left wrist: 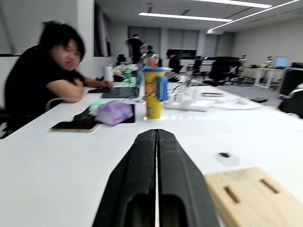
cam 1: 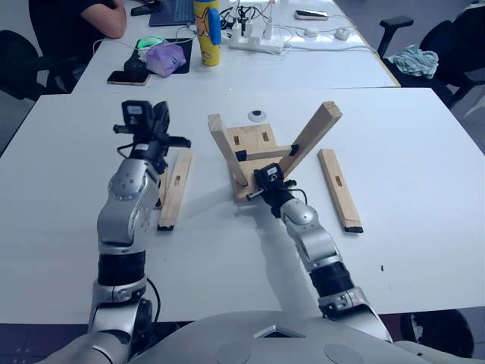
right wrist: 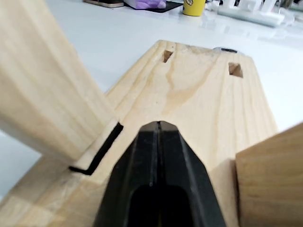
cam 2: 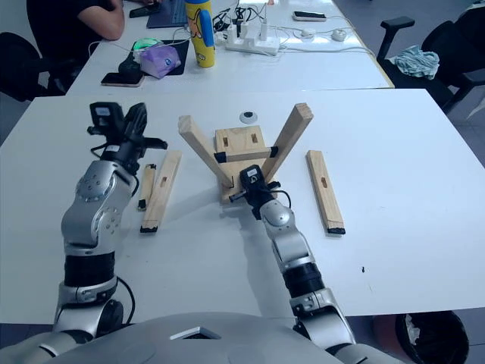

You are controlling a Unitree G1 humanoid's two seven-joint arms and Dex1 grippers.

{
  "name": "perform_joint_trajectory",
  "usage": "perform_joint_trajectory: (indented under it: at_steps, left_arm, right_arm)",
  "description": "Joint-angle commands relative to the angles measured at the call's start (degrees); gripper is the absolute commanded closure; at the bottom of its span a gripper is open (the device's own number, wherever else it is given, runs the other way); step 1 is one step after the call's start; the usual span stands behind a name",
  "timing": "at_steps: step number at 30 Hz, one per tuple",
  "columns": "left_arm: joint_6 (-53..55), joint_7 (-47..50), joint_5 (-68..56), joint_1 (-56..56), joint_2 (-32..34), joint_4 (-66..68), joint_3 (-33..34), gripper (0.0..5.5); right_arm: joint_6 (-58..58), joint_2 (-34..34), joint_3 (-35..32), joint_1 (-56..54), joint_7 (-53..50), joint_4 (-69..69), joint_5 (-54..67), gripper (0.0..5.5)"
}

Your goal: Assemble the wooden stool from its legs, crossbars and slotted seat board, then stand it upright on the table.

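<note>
**Both grippers clenched; stool half built on the table**

Take the seat board as the dial's centre, with 12 o'clock away from the robot. At 9 o'clock the left gripper (cam 1: 159, 121) hung above the white table (cam 1: 424, 152). Its fingers were pressed together on nothing, a seam the left wrist view showed plainly and the head views did not. Below it lay a thin crossbar (cam 2: 147, 186) with a loose leg (cam 1: 176, 188) just beside it.

The seat board (cam 1: 254, 138) lay flat at the middle with its slots showing. The left fitted leg (cam 1: 227, 148) and the right fitted leg (cam 1: 312, 136) rose from it in a V, joined by a second crossbar (cam 1: 267, 153). At 6 o'clock the right gripper (right wrist: 158, 126) was also clenched and empty. Its wrist view placed the tips over the board's near end, between the two legs. At 3 o'clock lay another loose leg (cam 1: 339, 189), and at 12 o'clock a small round disc (cam 1: 258, 115).

A second white table beyond carried a phone (cam 1: 129, 77), a purple pouch (cam 1: 165, 57), a yellow bottle (cam 1: 207, 32) whose contents could not be told, and a power strip (cam 1: 256, 38). The left wrist view added an office with strip lights.
</note>
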Motion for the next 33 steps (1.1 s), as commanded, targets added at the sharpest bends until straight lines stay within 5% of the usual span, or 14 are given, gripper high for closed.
perform_joint_trajectory:
  at_steps: [1,5,10,15,18,23,33]
  left_arm:
    - [-0.3,-0.2,1.4,1.3,-1.4,-2.0,-1.2,5.49]
    - [-0.5,0.7,1.7,3.7,-3.3,-3.3,-1.4,5.49]
    - [-1.7,3.1,3.4,9.8,-7.1,-8.0,-2.8,5.49]
    - [-3.7,5.7,5.5,16.2,-11.7,-12.1,-6.3,5.49]
    - [-6.6,6.8,7.9,18.4,-12.7,-15.3,-7.1,5.49]
    - [-9.8,9.9,14.3,17.2,-13.0,-17.5,-7.3,5.49]
    - [-9.3,10.3,20.3,8.1,-14.6,-11.4,-10.4,5.49]
  right_arm:
    - [7.2,3.9,-3.9,0.0,-4.2,15.4,2.5,5.50]
    - [3.9,4.4,-4.9,-2.4,-5.1,15.5,3.9,5.50]
    - [8.2,2.3,-2.1,4.8,2.1,-4.6,9.8,5.50]
    - [12.4,-6.1,1.4,12.9,13.6,-25.6,17.0,5.50]
    - [10.9,-12.6,-3.5,19.9,17.1,-35.8,19.5,5.50]
    - [-3.3,-13.0,-19.5,17.0,-1.8,-36.7,8.0,5.50]
    - [-2.6,-5.6,-15.7,3.3,-9.2,-31.3,7.6,5.50]
